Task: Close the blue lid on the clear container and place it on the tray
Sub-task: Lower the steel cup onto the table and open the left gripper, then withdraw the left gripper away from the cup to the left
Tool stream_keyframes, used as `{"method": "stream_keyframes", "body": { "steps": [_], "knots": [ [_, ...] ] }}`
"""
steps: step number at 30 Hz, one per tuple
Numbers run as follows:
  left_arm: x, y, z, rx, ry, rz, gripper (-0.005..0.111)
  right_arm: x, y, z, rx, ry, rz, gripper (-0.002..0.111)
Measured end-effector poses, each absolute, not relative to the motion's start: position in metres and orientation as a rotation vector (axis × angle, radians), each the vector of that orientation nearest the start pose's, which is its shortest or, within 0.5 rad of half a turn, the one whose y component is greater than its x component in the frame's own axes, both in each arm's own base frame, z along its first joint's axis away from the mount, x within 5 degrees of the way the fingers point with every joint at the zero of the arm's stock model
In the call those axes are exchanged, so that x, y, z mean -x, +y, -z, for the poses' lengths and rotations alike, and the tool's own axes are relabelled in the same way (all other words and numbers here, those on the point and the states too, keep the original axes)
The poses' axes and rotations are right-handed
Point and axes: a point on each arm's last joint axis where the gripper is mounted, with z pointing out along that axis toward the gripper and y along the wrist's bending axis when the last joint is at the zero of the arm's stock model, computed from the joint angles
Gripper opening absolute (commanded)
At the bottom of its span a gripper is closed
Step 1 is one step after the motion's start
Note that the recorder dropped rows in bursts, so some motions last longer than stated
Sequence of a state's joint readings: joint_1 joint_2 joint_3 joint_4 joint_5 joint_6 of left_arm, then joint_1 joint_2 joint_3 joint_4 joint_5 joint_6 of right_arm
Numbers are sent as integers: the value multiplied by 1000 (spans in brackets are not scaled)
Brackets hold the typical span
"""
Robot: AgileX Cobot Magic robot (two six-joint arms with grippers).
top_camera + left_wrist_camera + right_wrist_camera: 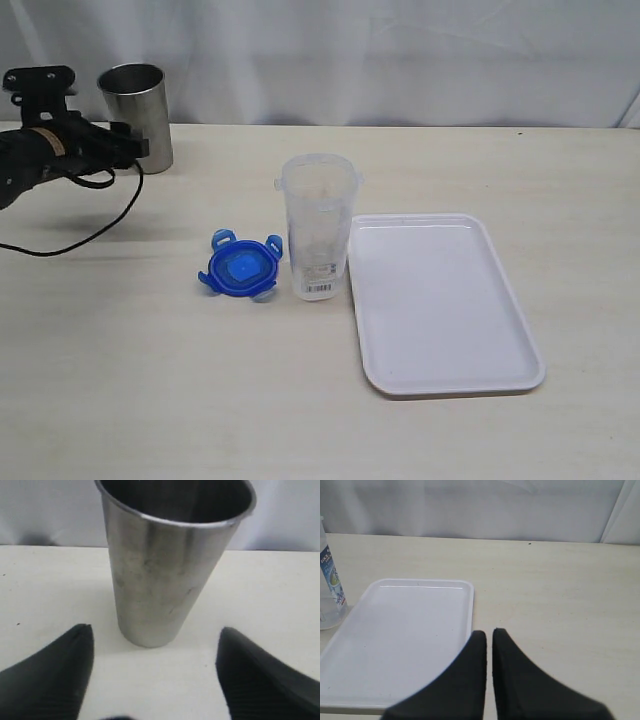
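The blue lid (239,268), small, round, bright-blue plastic with its snap flaps splayed out, lies flat on the pale wooden table (150,400). It is well away from both sets of fingers and nobody has it. Right beside it stands the clear container (318,225), a tall, narrow, transparent plastic canister, upright, its mouth open, with a white barcode label low on its side. Whether the lid's nearest flap touches the canister's base, I cannot tell. On the canister's other side, just off its base, lies the flat white rectangular plastic tray (440,300), with nothing on it.

Over to the left gripper (155,629): its two dark fingers stand wide apart, and squarely ahead of the gap between them stands a shiny cylindrical steel tumbler (170,565), upright. The tumbler's base is just beyond the fingertips, and bare table shows between it and each finger, so there is no contact and nothing held. A black cable (90,235) hangs from that arm.

The right gripper (489,632) has its fingers pressed almost together, with only a thin slit between them and nothing in it. The tray lies just ahead of those fingertips and off to one side, its near edge close by them. The canister stands beyond the tray's left long edge, well apart from these fingers.
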State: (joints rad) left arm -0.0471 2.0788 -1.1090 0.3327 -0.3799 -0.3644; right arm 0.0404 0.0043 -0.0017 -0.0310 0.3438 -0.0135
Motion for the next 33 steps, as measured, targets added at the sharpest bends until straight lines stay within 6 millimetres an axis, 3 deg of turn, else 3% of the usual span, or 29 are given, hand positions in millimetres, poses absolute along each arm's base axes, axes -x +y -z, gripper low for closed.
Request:
{"method": "stream_keyframes", "body": {
  "steps": [6, 9, 13, 19, 23, 26, 30, 33],
  "knots": [
    [-380, -27, -139, -107, 2214, 140, 20, -54, 1, -182, 69, 1830, 11, 5],
    [-355, -27, -143, -112, 2226, 146, 16, -54, 1, -182, 69, 1830, 11, 5],
    [-342, -24, -139, -36, 2293, 155, 16, -54, 1, -182, 69, 1830, 11, 5],
    [-335, -19, -132, 34, 2414, 107, 16, -54, 1, -182, 69, 1830, 11, 5],
    [-333, -16, -142, 15, 2434, 60, 16, -54, 1, -182, 69, 1830, 11, 5],
    [-339, -13, -161, 0, 2441, -4, 13, -54, 1, -182, 69, 1830, 11, 5],
    [-347, -8, -192, -75, 2443, -114, 0, -54, 1, -182, 69, 1830, 11, 5],
    [-350, -4, -210, -182, 2462, -211, 0, -54, 1, -182, 69, 1830, 11, 5]
  ]
}}
